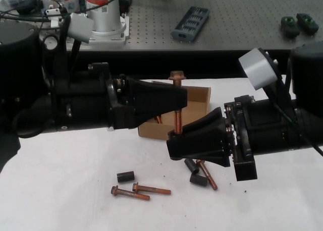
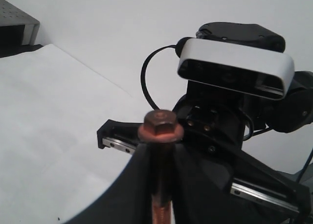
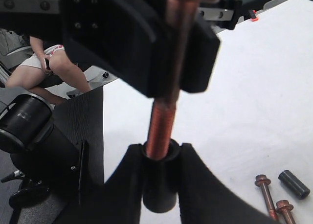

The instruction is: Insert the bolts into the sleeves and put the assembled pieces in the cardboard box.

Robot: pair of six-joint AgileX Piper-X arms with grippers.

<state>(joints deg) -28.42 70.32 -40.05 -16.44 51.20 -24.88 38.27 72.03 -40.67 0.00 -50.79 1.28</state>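
Over white cloth, left gripper clamping bolt, right gripper clamping sleeve, bench behind

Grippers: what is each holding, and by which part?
Left gripper holds the bolt by its shank, under the head; right gripper holds the sleeve by its sides.

A bolt stands upright in a sleeve, before the box. Near lie two bolts and a sleeve; right, two sleeves, one bolt.
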